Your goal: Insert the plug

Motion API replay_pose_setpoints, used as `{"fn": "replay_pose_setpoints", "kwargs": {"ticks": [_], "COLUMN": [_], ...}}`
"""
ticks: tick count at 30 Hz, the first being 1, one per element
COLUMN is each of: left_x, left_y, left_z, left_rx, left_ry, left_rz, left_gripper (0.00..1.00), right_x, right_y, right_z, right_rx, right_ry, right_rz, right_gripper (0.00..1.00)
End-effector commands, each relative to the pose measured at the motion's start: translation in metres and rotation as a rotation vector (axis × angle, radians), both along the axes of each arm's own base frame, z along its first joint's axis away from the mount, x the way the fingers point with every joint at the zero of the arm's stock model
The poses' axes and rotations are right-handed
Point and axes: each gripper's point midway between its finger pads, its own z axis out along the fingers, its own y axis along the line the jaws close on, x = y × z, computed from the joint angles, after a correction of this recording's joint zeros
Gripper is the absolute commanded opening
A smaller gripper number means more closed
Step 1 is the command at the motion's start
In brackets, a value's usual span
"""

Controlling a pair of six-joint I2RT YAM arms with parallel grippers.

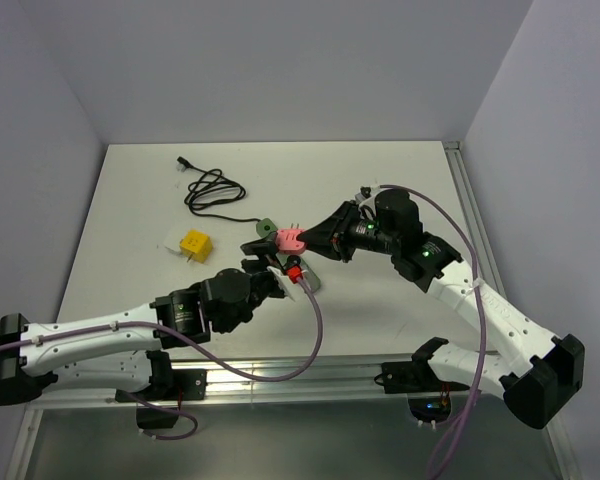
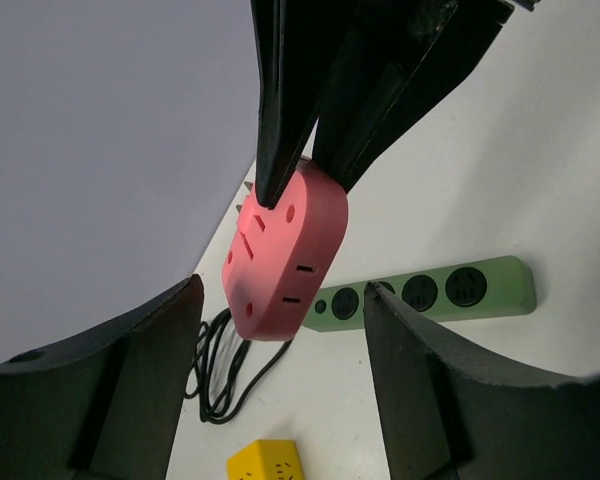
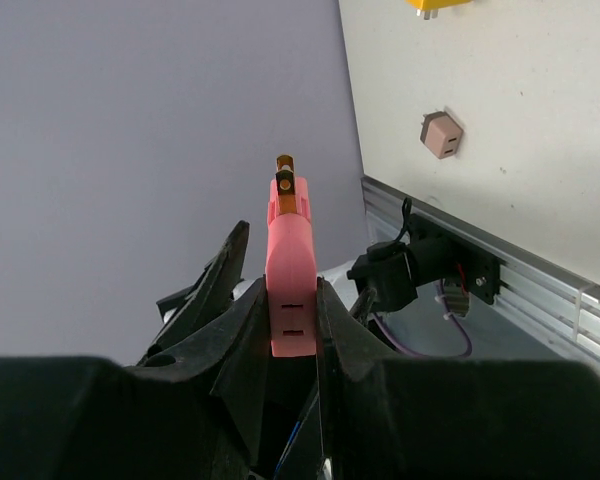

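Observation:
The plug [image 1: 291, 238] is a pink oval block, held above the table with my right gripper [image 1: 313, 238] shut on it. In the right wrist view the plug [image 3: 290, 255] stands between the fingers [image 3: 242, 330], its metal prongs [image 3: 286, 180] pointing away. My left gripper [image 1: 277, 260] is open just beside it. In the left wrist view the plug [image 2: 285, 255] hangs between that gripper's two fingers [image 2: 420, 360] with a gap on each side. The right gripper [image 2: 305, 185] pinches its top. A green power strip [image 2: 430, 290] lies on the table behind.
A coiled black cable [image 1: 213, 192] lies at the back left. A yellow cube adapter [image 1: 195, 244] sits beside a white block [image 1: 172, 243]. A small brown cube [image 3: 441, 134] rests on the table near the metal front rail [image 3: 500, 270]. Walls close in on three sides.

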Motion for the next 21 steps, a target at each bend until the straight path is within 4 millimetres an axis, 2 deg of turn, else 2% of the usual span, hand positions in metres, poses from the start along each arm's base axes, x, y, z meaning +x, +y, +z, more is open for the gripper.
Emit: {"fn": "replay_pose_setpoints", "kwargs": {"ticks": [1,6,8,9,10,11,13,15,16,17,18,19,20,21], "left_x": [0.004,0.006,0.006,0.006,0.008,0.009,0.012,0.009,0.011,0.004,0.002,0.006,-0.003,-0.005], "left_y": [-0.005,-0.015,-0.018,-0.019,-0.018,-0.016,-0.013,-0.003,0.007,0.004,0.009,0.016,0.017,0.02], "left_z": [0.016,0.013,0.009,0.007,0.005,0.003,0.007,0.015,0.025,0.033,0.034,0.037,0.049,0.053], "left_rx": [-0.038,-0.01,-0.003,0.0,0.01,0.018,0.0,-0.043,-0.093,-0.154,-0.167,-0.198,-0.263,-0.291], "left_ry": [-0.053,-0.045,-0.04,-0.034,-0.026,-0.004,0.022,0.075,0.091,0.147,0.179,0.201,0.24,0.263], "left_rz": [0.014,0.008,-0.002,0.002,0.009,0.019,0.029,0.032,0.04,-0.01,-0.022,-0.017,-0.076,-0.083], "left_gripper": [0.7,0.54,0.42,0.36,0.18,0.04,0.0,0.0,0.0,0.0,0.0,0.0,0.0,0.0], "right_x": [-0.003,-0.004,-0.005,-0.005,-0.006,-0.007,-0.007,-0.006,-0.006,-0.008,-0.009,-0.01,-0.012,-0.015], "right_y": [-0.001,-0.002,-0.002,-0.001,-0.001,0.0,0.0,0.0,0.0,0.002,0.002,0.002,0.003,0.003], "right_z": [0.028,0.025,0.025,0.024,0.025,0.027,0.03,0.031,0.03,0.034,0.034,0.034,0.032,0.031], "right_rx": [0.058,0.054,0.06,0.061,0.067,0.07,0.068,0.045,0.039,0.045,0.047,0.05,0.05,0.052], "right_ry": [-0.065,-0.062,-0.063,-0.062,-0.065,-0.08,-0.114,-0.169,-0.19,-0.247,-0.268,-0.287,-0.319,-0.333], "right_rz": [0.008,0.006,0.012,0.013,0.022,0.029,0.041,0.05,0.059,0.088,0.1,0.111,0.128,0.147], "right_gripper": [0.0,0.0,0.0,0.0,0.0,0.0,0.0,0.15,0.23,0.42,0.52,0.59,0.69,0.71]}}
